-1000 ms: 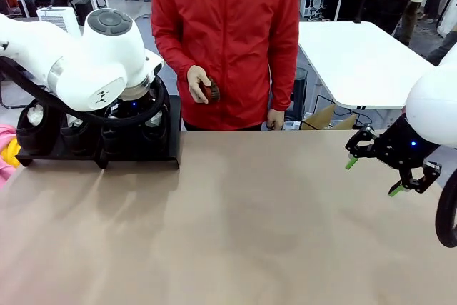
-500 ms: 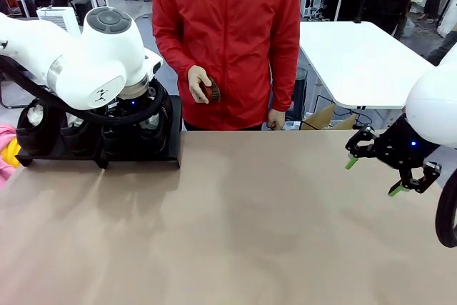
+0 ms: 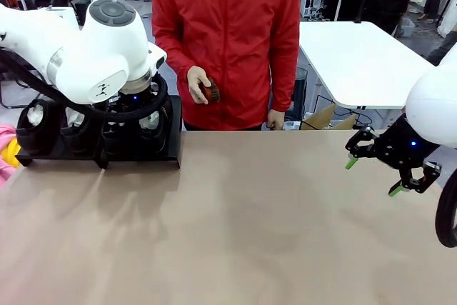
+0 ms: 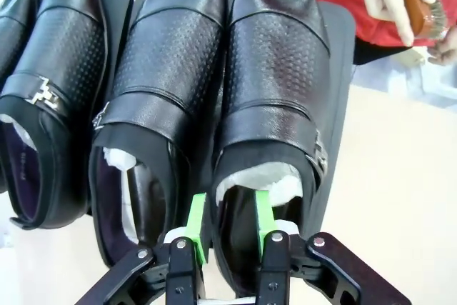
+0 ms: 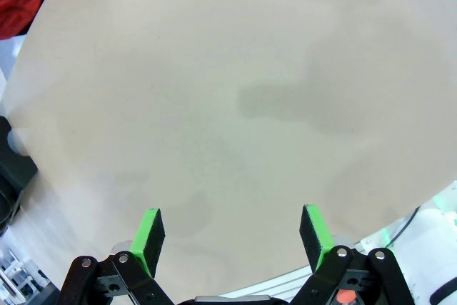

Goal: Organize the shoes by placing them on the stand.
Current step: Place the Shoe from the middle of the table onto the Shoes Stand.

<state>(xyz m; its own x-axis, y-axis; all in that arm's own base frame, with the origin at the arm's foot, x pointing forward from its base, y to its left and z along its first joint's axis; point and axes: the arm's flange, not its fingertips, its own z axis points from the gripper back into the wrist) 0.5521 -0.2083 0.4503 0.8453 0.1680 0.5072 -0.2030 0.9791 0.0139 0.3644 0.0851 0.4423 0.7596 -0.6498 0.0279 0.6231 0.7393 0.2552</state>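
Several glossy black shoes stuffed with white paper stand side by side on the black stand (image 4: 344, 48), toes pointing away from me. In the left wrist view my left gripper (image 4: 228, 219) sits at the heel of the rightmost shoe (image 4: 278, 69). Its green pads stand a little apart, astride that shoe's inner collar wall, one pad inside on the paper. The neighbouring shoe (image 4: 168, 69) lies close against it. In the front view the stand (image 3: 173, 141) is at the far left, and my left arm covers most of the shoes (image 3: 36, 123). My right gripper (image 3: 371, 178) hovers open and empty at the right.
A person in a red jacket stands at the far side and holds a small brown object in one hand (image 3: 203, 85), close to the stand's right end. The right wrist view has my right gripper (image 5: 232, 237) over the bare tan tabletop (image 5: 235, 91). A white table stands behind.
My left gripper's pads have parted from a shut grip at the shoe's heel. The left arm has risen slightly. The right arm has not moved.
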